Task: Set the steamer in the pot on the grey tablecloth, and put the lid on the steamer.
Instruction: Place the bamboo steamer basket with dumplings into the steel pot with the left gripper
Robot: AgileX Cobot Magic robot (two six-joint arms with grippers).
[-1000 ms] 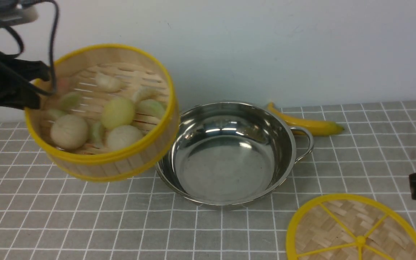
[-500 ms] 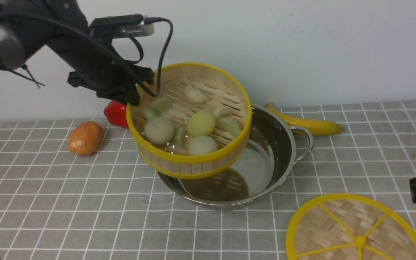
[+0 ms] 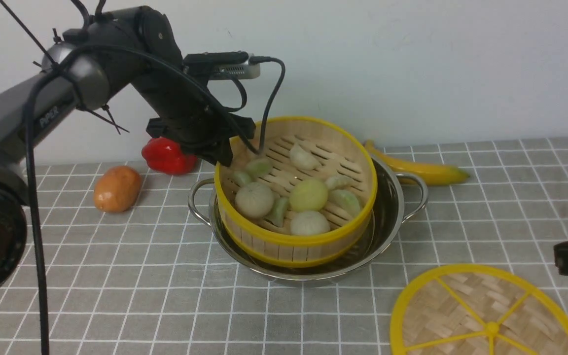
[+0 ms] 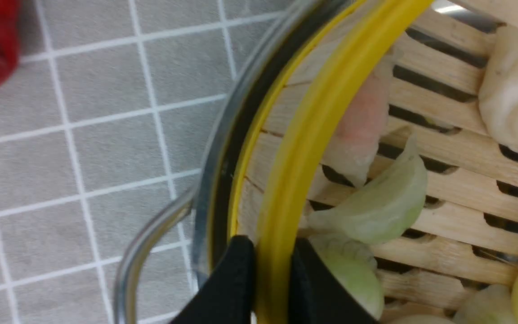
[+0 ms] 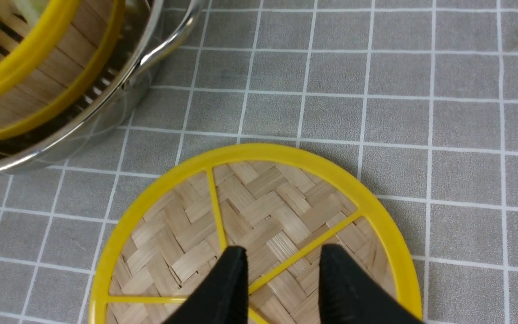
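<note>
Left tool (image 4: 272, 252) pinches the yellow top rim of the steamer (image 3: 289, 249), still being lowered into the pot (image 3: 393, 197); probably light, stiff bamboo with loose buns (image 3: 254, 199), so that thin rim suits gripping, while the right tool (image 5: 282, 249) hangs spread over the lid (image 5: 259, 216).

A plain pale wall (image 3: 412, 59) closes the far side of the scene, off-white with a faint blue-grey cast and running unbroken from left to right. A few faint scuffs mark it toward the upper right. Low at the middle it greys slightly, where soft shadow falls. Its foot meets the bench (image 3: 116, 296) in a straight level line. The bench fills the near part, covered as far as can be seen by the grey tablecloth (image 3: 511, 197). The light is soft and even, with only weak, blurred shadows.
</note>
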